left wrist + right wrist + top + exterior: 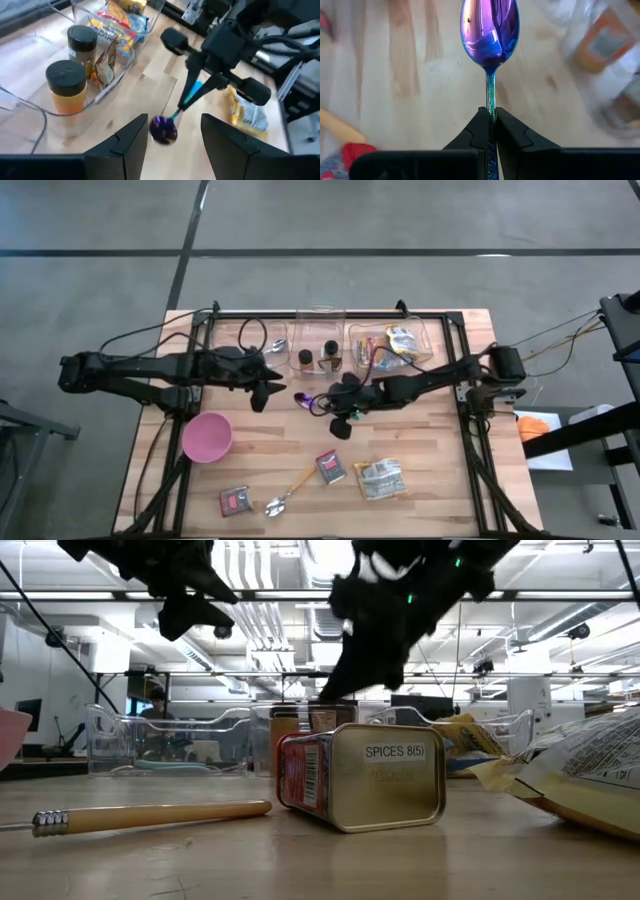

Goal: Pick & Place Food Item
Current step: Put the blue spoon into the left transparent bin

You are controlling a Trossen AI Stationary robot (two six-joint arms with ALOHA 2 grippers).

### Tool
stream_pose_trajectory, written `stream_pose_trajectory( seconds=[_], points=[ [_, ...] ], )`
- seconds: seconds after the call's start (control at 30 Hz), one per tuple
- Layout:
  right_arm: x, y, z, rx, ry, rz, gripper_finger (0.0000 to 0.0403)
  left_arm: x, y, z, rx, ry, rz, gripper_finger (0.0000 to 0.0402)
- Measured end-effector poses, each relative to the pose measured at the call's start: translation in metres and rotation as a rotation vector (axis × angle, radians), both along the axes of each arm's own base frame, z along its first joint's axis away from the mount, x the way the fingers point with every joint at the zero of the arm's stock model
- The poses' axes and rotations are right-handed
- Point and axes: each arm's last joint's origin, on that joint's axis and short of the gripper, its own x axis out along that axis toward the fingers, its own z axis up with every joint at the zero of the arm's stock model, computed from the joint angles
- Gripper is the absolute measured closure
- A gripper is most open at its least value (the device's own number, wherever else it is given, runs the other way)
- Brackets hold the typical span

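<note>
While the high view looks down, we see the right gripper (318, 398) carrying an iridescent spoon (303, 397) just in front of the clear bins (385, 340), the left gripper (268, 388) close beside it. Our right wrist view shows fingers clamped on the spoon's handle (491, 107); the left wrist view shows the left fingers (127, 142) apart, empty. We judge this mid-carry; next comes handing the spoon to the left gripper.

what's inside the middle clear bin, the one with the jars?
The middle clear bin holds two dark-lidded jars and a brown packet leaning beside them. The bin's floor behind the jars is in view from above, and nothing else lies there.
</note>
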Motion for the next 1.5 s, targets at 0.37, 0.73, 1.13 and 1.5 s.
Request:
stream_pose_trajectory(
  seconds=[0.37, 0.73, 1.13, 1.5],
  points=[
    [-0.023, -0.004, 0.06, -0.097, -0.146, -0.016, 0.0388, 0.001, 0.0, -0.001, -0.234, -0.013, 0.114, 0.0211],
    [-0.031, -0.008, 0.086, -0.119, -0.268, -0.114, 0.0388, 0.01, 0.001, 0.011, -0.3, -0.173, 0.051, 0.0211],
    [-0.023, -0.009, 0.156, -0.248, -0.467, -0.13, 0.0388, 0.019, 0.002, 0.036, -0.103, -0.469, -0.042, 0.021],
    [-0.021, -0.014, 0.19, -0.321, -0.478, -0.131, 0.0388, 0.028, 0.003, 0.043, -0.061, -0.588, -0.047, 0.0106]
  ],
)
